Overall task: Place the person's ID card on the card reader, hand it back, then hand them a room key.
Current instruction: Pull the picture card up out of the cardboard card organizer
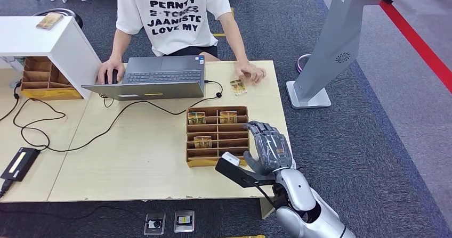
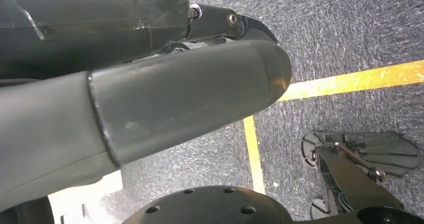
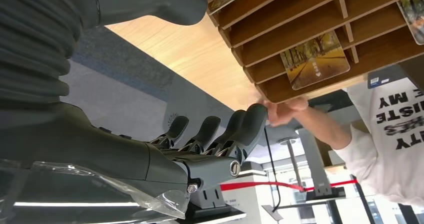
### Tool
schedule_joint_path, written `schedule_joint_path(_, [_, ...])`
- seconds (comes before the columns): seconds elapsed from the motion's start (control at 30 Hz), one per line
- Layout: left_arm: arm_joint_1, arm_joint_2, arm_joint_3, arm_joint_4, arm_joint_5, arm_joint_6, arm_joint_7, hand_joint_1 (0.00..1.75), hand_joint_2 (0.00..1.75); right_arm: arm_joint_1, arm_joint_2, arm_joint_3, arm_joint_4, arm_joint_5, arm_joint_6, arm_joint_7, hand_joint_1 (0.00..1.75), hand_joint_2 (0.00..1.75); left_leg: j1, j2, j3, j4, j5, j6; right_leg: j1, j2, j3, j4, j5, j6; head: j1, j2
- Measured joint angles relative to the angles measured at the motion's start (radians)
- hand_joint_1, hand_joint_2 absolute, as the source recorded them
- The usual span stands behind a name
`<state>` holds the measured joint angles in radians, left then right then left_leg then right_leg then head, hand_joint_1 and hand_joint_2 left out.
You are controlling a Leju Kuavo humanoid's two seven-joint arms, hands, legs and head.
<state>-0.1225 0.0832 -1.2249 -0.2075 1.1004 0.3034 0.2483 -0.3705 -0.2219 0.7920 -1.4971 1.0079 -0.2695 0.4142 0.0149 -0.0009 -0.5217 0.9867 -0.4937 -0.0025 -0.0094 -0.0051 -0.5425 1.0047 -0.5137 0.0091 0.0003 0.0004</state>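
Observation:
A small card (image 1: 238, 87) lies on the table's far right part, with the person's hand (image 1: 250, 72) resting at its edge. My right hand (image 1: 271, 147) hovers at the right side of the wooden slotted box (image 1: 213, 161), fingers spread and empty. Three picture-printed cards (image 1: 196, 118) stand in the box's slots. In the right wrist view my fingers (image 3: 215, 134) stretch out beside the box (image 3: 300, 23), one card (image 3: 314, 59) in a slot, and the person's hand (image 3: 285, 111) beyond. A black power adapter (image 1: 19, 163) lies at the near left. My left hand (image 2: 175, 103) hangs over the floor, holding nothing.
The person sits behind an open laptop (image 1: 154, 77) with one hand on a mouse. A black cable (image 1: 80, 142) snakes across the table. A white shelf (image 1: 48, 41) and a second wooden box (image 1: 45, 78) stand far left. A grey kiosk stand (image 1: 330, 51) rises right of the table.

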Motion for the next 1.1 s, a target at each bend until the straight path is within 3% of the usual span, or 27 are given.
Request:
schedule_joint_path(0.47, [0.0, 0.0, 0.0, 0.0, 0.004, 0.002, 0.0, 0.0, 0.0, -0.026, 0.034, 0.032, 0.104, -0.027, -0.022, -0.015, 0.57, 1.75, 0.0, 0.0, 0.0, 0.0, 0.0, 0.0, 0.0, 0.0, 0.0, 0.0, 0.0, 0.0, 0.0, 0.0])
schedule_joint_path(1.1, [0.0, 0.0, 0.0, 0.0, 0.004, 0.004, 0.003, 0.0, 0.0, -0.048, 0.041, 0.054, 0.201, -0.057, -0.025, -0.013, 0.63, 1.75, 0.0, 0.0, 0.0, 0.0, 0.0, 0.0, 0.0, 0.0, 0.0, 0.0, 0.0, 0.0, 0.0, 0.0])
